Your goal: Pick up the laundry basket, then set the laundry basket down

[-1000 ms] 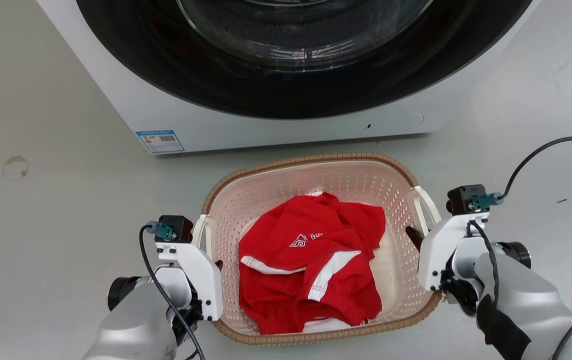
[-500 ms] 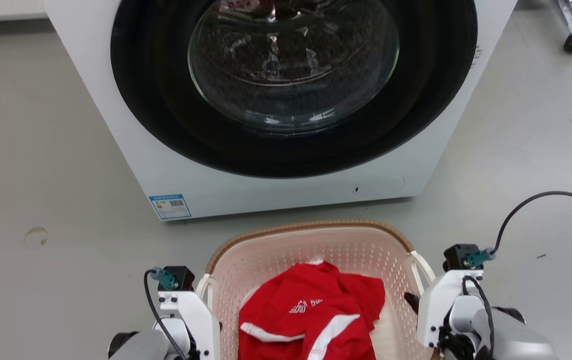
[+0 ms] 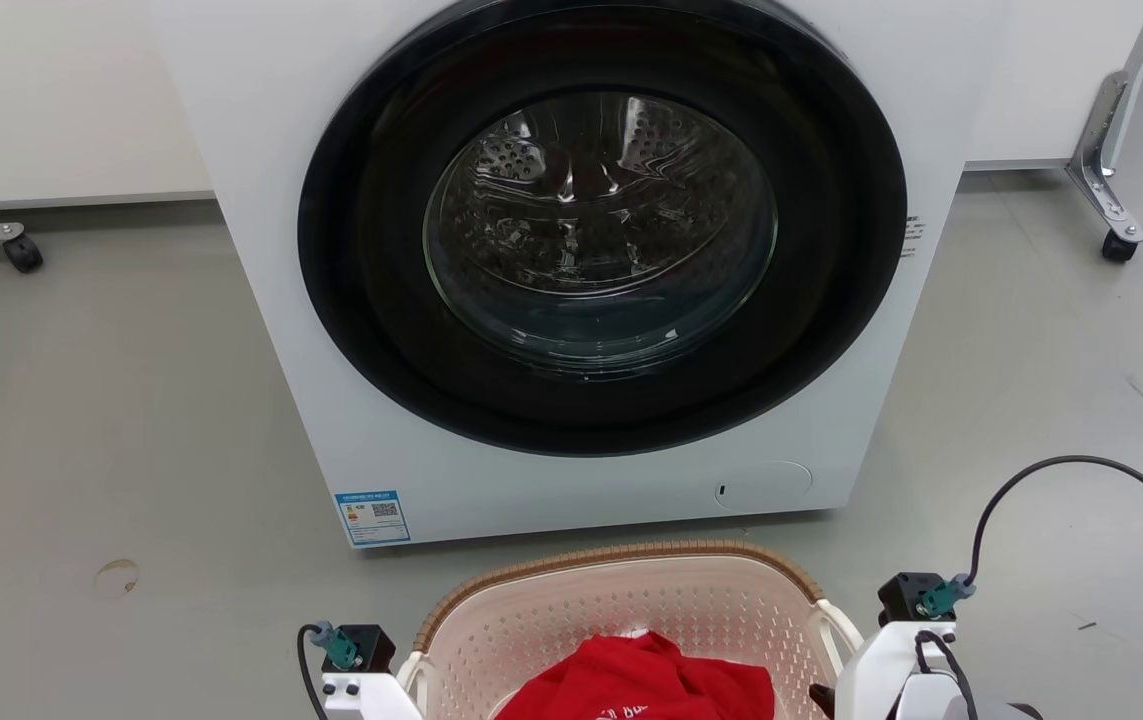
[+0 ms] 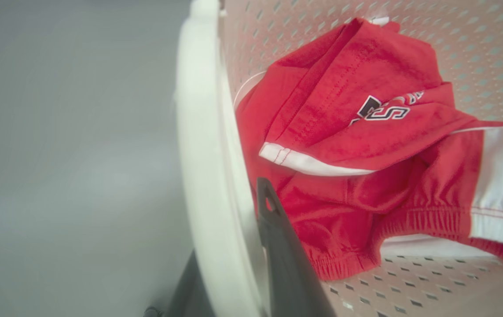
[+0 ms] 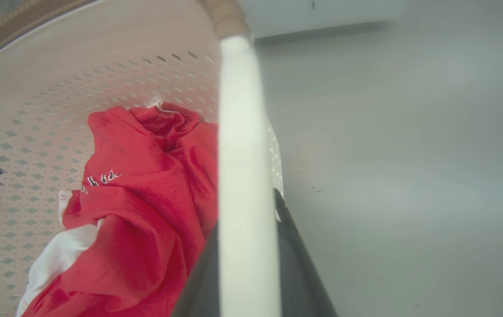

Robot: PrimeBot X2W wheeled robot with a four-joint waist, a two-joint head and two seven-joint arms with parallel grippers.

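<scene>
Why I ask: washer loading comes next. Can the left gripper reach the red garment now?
Probably not yet: the left gripper is clamped on the laundry basket's white handle, though the red garment lies uncovered beside it.

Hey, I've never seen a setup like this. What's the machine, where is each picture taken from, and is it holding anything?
This is a wheeled robot with two arms, each ending in a two-fingered pincer. The wide picture comes from a camera on its head: it looks down at a washing machine with a round glass door, on a grey floor, and before it a pink laundry basket with a red garment inside. The other two come from cameras on the wrists, looking along the fingers. In the left wrist picture the left pincer has a dark finger on each side of the basket's white left handle; in the right wrist picture the right pincer clamps the right handle the same way. So both arms hold the basket by its handles.
</scene>
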